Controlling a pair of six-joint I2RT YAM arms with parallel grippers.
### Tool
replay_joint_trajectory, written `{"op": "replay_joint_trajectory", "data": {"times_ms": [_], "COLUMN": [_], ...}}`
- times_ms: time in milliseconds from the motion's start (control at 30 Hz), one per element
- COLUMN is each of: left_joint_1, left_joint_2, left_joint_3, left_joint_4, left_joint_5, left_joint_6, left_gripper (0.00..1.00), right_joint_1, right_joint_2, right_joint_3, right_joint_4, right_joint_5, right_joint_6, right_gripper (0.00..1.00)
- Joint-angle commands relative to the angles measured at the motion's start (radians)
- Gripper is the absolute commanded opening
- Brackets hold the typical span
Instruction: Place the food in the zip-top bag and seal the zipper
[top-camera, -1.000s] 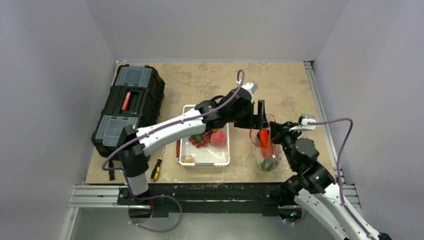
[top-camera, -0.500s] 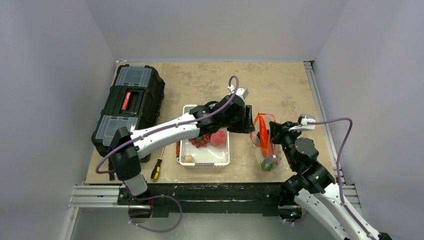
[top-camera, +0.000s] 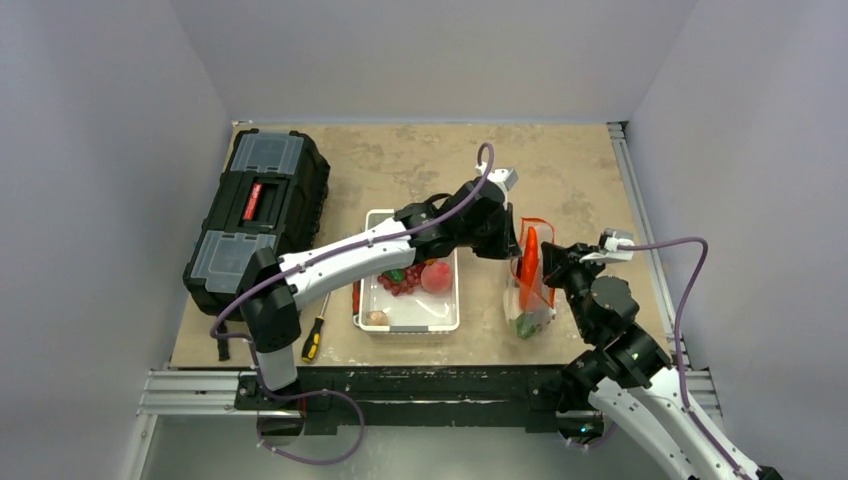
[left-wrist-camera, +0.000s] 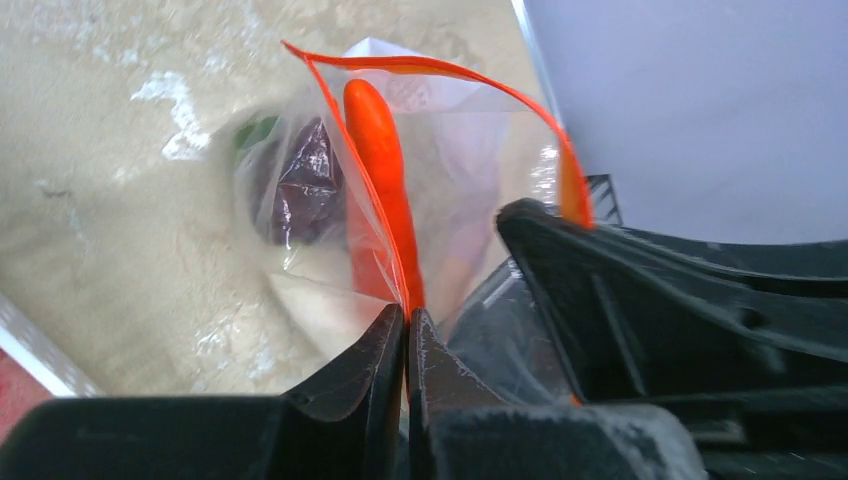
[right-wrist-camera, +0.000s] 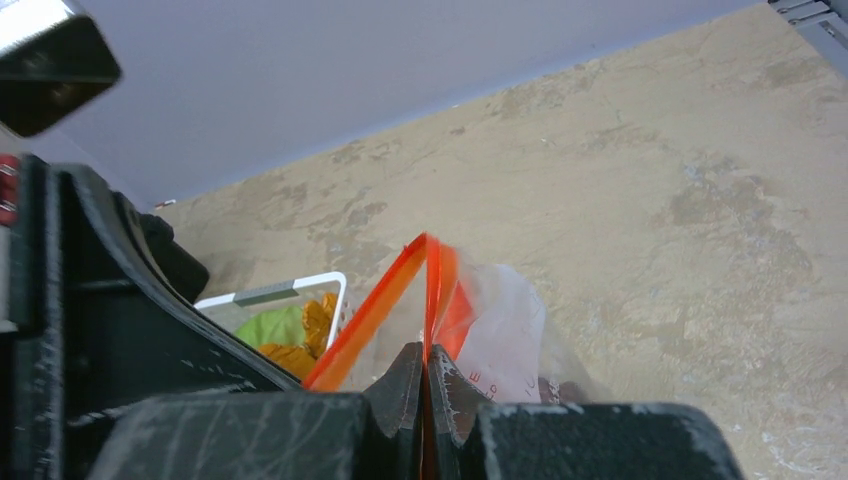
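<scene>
The clear zip-top bag (top-camera: 530, 290) stands right of the white tray (top-camera: 372, 300), with an orange carrot (left-wrist-camera: 380, 170) and a dark purple eggplant (left-wrist-camera: 305, 185) inside. My left gripper (left-wrist-camera: 407, 312) is shut on the left side of the red-orange zipper (left-wrist-camera: 440, 68). My right gripper (right-wrist-camera: 425, 350) is shut on the opposite side of the zipper (right-wrist-camera: 370, 310), so the mouth is held up between them. In the tray lie grapes (top-camera: 400, 281), a pink peach (top-camera: 435, 277), a pale round piece (top-camera: 377, 318) and leafy greens (right-wrist-camera: 270, 325).
A black toolbox (top-camera: 258, 215) fills the left of the table. A yellow-handled screwdriver (top-camera: 314, 335) lies between it and the tray, near the front edge. A metal rail (top-camera: 640, 220) runs along the right side, with grey walls all round.
My left gripper swung from beside the tray back to the bag's mouth and closed on the strip. The mouth is narrower and held higher. The right gripper kept its grip.
</scene>
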Motion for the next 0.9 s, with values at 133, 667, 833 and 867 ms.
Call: {"op": "replay_joint_trajectory", "data": {"times_ms": [133,667,833,867], "left_joint_1": [-0.026,0.005,0.009,0.01], "left_joint_2": [-0.085,-0.087,-0.081,-0.074], "left_joint_3": [0.064,0.112,0.082,0.08], "left_joint_4": [0.06,0.068,0.084,0.081], "left_joint_5": [0.029,0.049,0.044,0.052], "left_joint_6": [0.039,-0.003,-0.01,-0.012], "left_gripper": [0.02,0.01,0.01,0.0], "right_joint_1": [0.001,0.001,0.0,0.001], "right_joint_2": [-0.037,-0.024,-0.077,-0.086], "right_joint_3": [-0.003,0.002,0.002,0.012], "right_joint_4": [0.005,-0.002,0.014,0.024], "right_joint_5": [0.048,0.059,0.059,0.055], "right_joint_6": [0.007,0.01,-0.031,-0.03], "right_gripper": [0.0,0.0,0.0,0.0]}}
